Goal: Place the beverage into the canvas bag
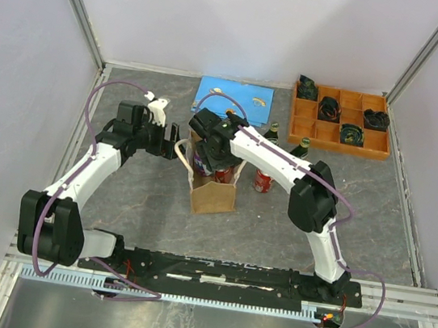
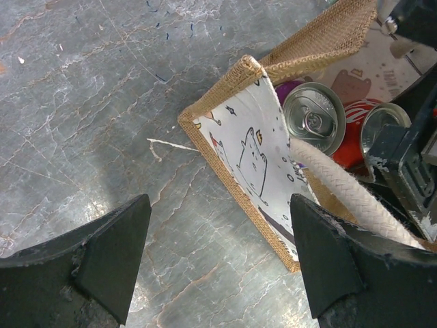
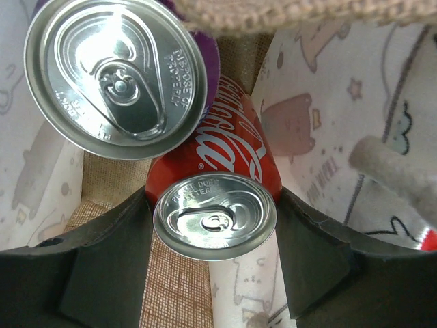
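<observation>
The canvas bag [image 1: 213,196] stands upright mid-table, tan at the ends with white cartoon-print sides [image 2: 252,157]. My right gripper [image 1: 217,151] reaches down into its mouth and is shut on a red cola can [image 3: 215,215], one finger on each side [image 3: 215,232]. A purple can [image 3: 116,75] stands inside the bag beside it. Both can tops show in the left wrist view, the purple can [image 2: 314,119] and the red can [image 2: 382,130]. My left gripper [image 1: 175,141] is open and empty [image 2: 218,266] just left of the bag, with the cream rope handle [image 2: 341,188] by its right finger.
Another red can [image 1: 263,181] and two green bottles [image 1: 273,133] [image 1: 301,149] stand right of the bag. An orange compartment tray [image 1: 341,120] with dark items sits at the back right. A blue flat item [image 1: 234,99] lies behind the bag.
</observation>
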Available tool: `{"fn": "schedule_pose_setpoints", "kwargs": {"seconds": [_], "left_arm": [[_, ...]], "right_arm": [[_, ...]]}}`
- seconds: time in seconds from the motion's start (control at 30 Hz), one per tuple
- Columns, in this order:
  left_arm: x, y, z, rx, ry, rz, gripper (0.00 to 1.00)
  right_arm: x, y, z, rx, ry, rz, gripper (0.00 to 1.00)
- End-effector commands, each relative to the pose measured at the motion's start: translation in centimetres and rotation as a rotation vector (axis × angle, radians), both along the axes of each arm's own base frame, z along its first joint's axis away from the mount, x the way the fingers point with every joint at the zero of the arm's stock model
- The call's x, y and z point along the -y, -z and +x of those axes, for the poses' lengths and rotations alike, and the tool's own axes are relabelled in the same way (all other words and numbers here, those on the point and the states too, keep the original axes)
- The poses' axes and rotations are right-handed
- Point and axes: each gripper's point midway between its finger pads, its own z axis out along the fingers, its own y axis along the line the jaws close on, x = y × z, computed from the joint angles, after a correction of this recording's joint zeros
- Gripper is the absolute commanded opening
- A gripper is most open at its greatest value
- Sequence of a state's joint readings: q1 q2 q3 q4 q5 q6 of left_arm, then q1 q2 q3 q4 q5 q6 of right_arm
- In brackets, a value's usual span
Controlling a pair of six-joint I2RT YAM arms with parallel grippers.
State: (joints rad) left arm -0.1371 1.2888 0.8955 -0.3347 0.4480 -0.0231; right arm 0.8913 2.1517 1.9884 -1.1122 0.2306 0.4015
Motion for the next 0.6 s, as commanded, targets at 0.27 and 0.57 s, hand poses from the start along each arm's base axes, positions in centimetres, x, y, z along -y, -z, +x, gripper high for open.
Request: {"fn": "schedule_pose_setpoints", "kwargs": {"seconds": [0.27, 0.57], "left_arm": [[0.4, -1.0, -0.3, 0.050, 0.042, -0.005, 0.89], [0.5, -1.0, -0.3, 0.052, 0.050, -0.007, 0.89]], "right_arm": [[0.3, -0.3, 1.5, 0.093, 0.015, -0.008, 0.23], [0.6, -3.1, 1.6, 0.149, 0.016, 0.036, 0.70]]}}
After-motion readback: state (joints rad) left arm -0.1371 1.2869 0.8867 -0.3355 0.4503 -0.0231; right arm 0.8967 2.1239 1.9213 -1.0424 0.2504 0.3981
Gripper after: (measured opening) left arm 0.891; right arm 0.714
